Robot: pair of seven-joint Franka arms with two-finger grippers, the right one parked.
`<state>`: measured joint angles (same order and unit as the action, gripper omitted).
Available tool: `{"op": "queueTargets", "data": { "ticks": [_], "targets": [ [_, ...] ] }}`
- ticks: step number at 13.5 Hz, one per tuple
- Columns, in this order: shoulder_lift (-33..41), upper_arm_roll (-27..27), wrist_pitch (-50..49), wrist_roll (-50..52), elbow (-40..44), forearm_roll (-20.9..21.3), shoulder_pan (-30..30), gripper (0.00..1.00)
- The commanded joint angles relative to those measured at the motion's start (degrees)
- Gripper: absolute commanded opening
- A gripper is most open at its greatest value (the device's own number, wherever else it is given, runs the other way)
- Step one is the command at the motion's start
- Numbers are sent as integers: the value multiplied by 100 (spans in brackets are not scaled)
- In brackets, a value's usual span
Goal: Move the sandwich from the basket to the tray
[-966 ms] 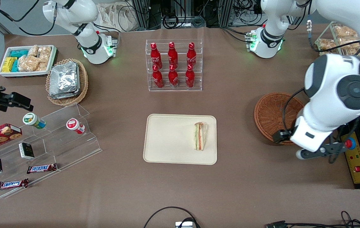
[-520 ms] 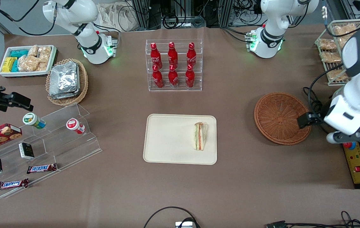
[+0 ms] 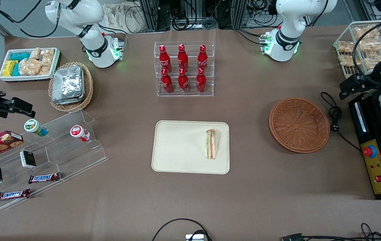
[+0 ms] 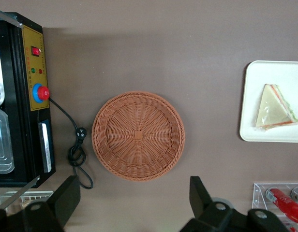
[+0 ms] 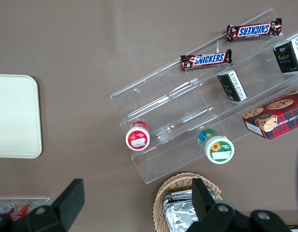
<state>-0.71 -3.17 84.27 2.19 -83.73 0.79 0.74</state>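
**Supervisor:** Report the position of the task item.

**Operator:** I am seeing the sandwich (image 3: 212, 144) lying on the tray (image 3: 177, 147), at the tray's end toward the working arm. Its layered cut edge is showing in the front view; in the left wrist view its white bread face (image 4: 274, 106) is facing the camera. The tray is sitting flat on the brown table (image 3: 244, 201), nearer to the front camera than the bottle rack (image 3: 183, 68).

**Supervisor:** Basket status?

**Operator:** The basket (image 3: 299, 124) is resting on the table between the tray and the black control box (image 3: 376, 157). I am seeing only bare wicker inside it (image 4: 138, 136). A black cable (image 3: 334, 115) is lying coiled just beside its rim.

**Supervisor:** End effector?

**Operator:** The gripper (image 4: 132, 200) is hovering high above the table, off the basket's rim on the side farther from the front camera. Its fingers (image 4: 200, 193) are standing wide apart, and I am seeing nothing between them. In the front view the arm's wrist is showing at the working arm's end of the table, above the control box and near the wire rack of bagged snacks (image 3: 361, 47).
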Motion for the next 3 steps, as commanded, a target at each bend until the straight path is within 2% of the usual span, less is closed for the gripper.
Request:
{"op": "queueTargets", "data": {
  "ticks": [1,3],
  "targets": [
    [246,-113,-94,-105,-196,-44,-100,100],
    [317,-288,-138,-105,-205,-35,-231,100]
  ]
}}
